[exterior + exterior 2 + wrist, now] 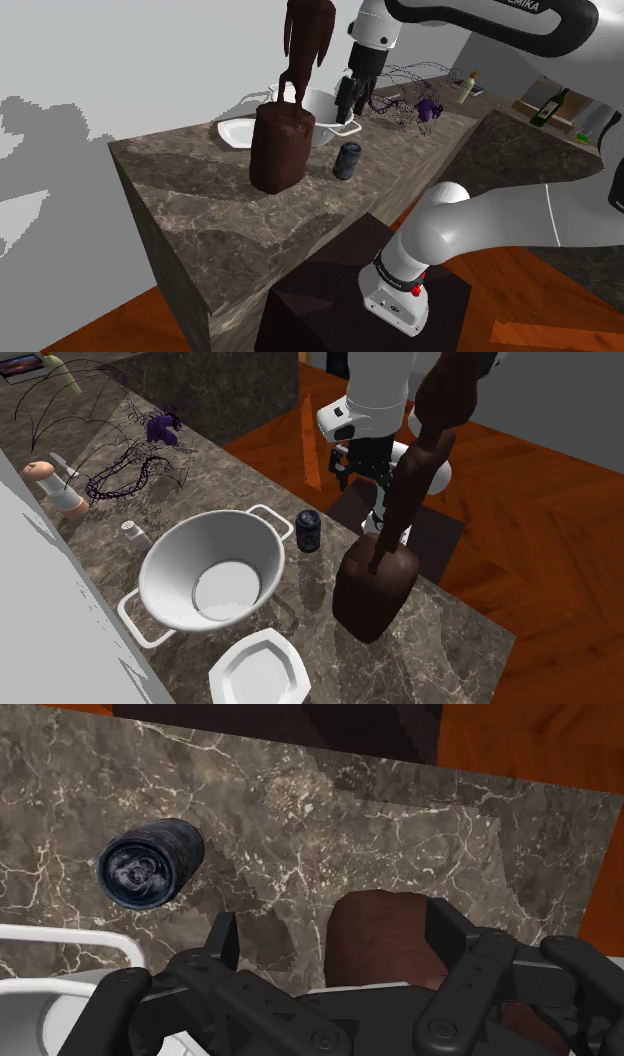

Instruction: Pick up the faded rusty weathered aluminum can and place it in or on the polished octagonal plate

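A dark blue, weathered can (348, 160) stands upright on the marble counter, beside a white two-handled pot (318, 108). The white octagonal plate (237, 131) lies on the far side of that pot, toward the shoulder view's left. My gripper (347, 112) hangs open above the counter, higher than the can and near the pot's rim, holding nothing. In the wrist view the can (150, 864) sits off to one side of the gripper (335, 939), beyond one fingertip (225, 939). From the second exterior view, the can (308, 530), plate (262, 668) and gripper (350, 477) all show.
A tall brown sculpture (280, 145) on a bulky base stands on the counter close to the can; its top (385, 939) lies above my fingers. A dark wire ornament (130, 462), a shaker (134, 532) and bottles (463, 88) sit farther along. The counter edge (330, 245) drops to wooden floor.
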Tool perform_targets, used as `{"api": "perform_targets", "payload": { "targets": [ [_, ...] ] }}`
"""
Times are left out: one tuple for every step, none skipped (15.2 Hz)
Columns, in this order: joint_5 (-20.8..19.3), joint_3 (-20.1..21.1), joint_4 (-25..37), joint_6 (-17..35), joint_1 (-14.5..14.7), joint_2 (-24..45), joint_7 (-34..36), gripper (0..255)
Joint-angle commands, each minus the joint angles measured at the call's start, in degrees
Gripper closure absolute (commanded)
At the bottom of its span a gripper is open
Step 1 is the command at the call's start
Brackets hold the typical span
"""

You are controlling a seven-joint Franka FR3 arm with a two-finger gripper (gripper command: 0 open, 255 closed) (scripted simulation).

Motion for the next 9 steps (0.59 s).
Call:
{"api": "perform_targets", "payload": {
  "targets": [
    [0.0, 0.0, 0.0, 0.0, 0.0, 0.0, 0.0, 0],
    [-0.58, -0.9, -1.41, 1.21, -0.41, -0.09, -0.8, 0],
    [-1.17, -1.8, -2.76, 2.43, -0.85, -0.1, -1.6, 0],
    [-1.78, -2.73, -4.05, 3.67, -1.28, -0.05, -2.39, 0],
    [-2.39, -3.66, -5.29, 4.93, -1.73, 0.07, -3.18, 0],
    [-3.01, -4.61, -6.48, 6.21, -2.19, 0.26, -3.96, 0],
    [-3.62, -5.56, -7.6, 7.52, -2.67, 0.53, -4.75, 0],
    [-4.25, -6.53, -8.67, 8.85, -3.15, 0.88, -5.53, 0],
    [-4.86, -7.5, -9.68, 10.2, -3.65, 1.31, -6.32, 0]
  ]
}}
